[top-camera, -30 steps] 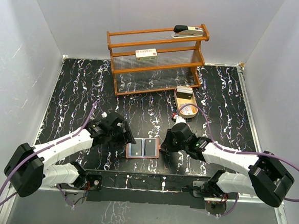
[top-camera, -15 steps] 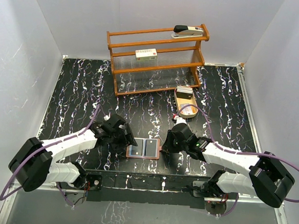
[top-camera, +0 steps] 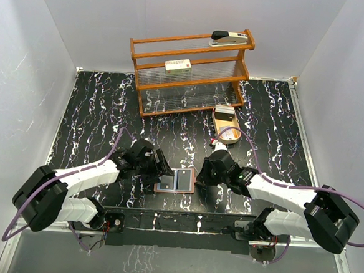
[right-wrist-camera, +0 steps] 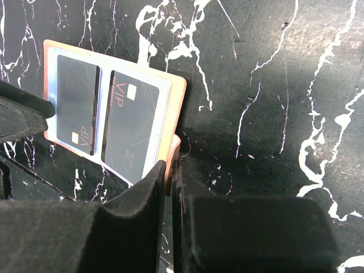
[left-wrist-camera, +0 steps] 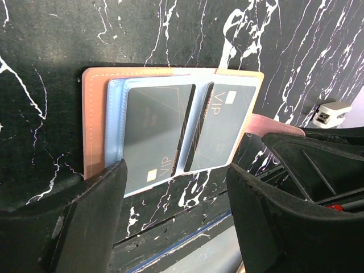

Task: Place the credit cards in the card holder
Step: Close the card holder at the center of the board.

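Note:
The card holder [top-camera: 158, 185] lies open and flat near the table's front edge. Two dark grey cards marked VIP [top-camera: 175, 180] sit side by side in its light-blue pockets. The left wrist view shows the holder's leather edge [left-wrist-camera: 94, 125] and both cards [left-wrist-camera: 153, 131] [left-wrist-camera: 222, 122]. My left gripper [top-camera: 161, 170] is open and empty, its jaws at the left side of the holder [left-wrist-camera: 176, 170]. My right gripper [top-camera: 198, 177] is shut on the holder's small closing tab [right-wrist-camera: 174, 149] at its right edge [right-wrist-camera: 169, 170]. The right wrist view shows both cards [right-wrist-camera: 128, 122].
A wooden rack [top-camera: 189, 71] stands at the back with a stapler [top-camera: 229, 38] on top and a cream box [top-camera: 178, 65] on its middle shelf. An oval wooden tray [top-camera: 224, 117] and a stack of flat grey things lie behind my right arm. The table's front edge is just below the holder.
My left gripper has moved right, up to the holder's left side. My right gripper has stayed on the tab, and the holder has barely shifted.

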Tool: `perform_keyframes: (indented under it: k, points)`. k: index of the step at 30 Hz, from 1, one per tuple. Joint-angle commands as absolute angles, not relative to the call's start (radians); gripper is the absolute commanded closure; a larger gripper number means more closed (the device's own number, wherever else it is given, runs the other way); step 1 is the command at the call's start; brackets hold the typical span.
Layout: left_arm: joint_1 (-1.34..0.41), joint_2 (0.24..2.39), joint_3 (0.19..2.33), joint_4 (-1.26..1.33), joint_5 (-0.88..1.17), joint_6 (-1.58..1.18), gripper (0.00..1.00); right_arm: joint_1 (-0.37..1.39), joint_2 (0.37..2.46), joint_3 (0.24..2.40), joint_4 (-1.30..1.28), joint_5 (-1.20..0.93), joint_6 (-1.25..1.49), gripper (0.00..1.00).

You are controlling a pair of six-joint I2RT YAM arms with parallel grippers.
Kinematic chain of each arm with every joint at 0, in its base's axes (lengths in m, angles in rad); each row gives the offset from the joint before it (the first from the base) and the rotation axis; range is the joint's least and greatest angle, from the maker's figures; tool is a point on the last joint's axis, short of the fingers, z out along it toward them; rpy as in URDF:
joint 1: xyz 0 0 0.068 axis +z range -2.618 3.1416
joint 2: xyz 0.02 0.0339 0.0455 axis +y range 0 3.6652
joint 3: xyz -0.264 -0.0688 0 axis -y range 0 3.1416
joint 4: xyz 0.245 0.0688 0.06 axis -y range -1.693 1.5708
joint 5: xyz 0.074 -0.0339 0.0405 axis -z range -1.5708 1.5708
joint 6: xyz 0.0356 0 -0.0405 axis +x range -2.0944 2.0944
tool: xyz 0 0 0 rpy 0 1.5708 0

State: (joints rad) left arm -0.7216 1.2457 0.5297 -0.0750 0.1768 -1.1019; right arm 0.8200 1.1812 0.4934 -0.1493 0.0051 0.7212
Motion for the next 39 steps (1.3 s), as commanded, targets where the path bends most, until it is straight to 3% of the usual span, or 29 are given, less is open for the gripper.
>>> perform_keyframes:
  k: [1, 10, 24, 39]
  points:
    - [-0.716, 1.222, 0.542, -0.086, 0.192, -1.094, 0.32, 0.823, 1.177, 0.494, -0.078, 0.025, 0.735, 1.00]
    - [-0.716, 1.180, 0.634, -0.334, 0.010, -0.992, 0.28, 0.822, 1.170, 0.493, -0.084, 0.023, 0.732, 1.00]
    - [-0.716, 1.277, 0.556, -0.176, 0.088, -1.017, 0.28, 0.824, 1.183, 0.481, -0.062, 0.003, 0.724, 1.00]
    - [-0.716, 1.178, 0.541, 0.013, 0.255, -1.120, 0.35, 0.832, 1.219, 0.467, 0.006, -0.038, 0.719, 1.00]
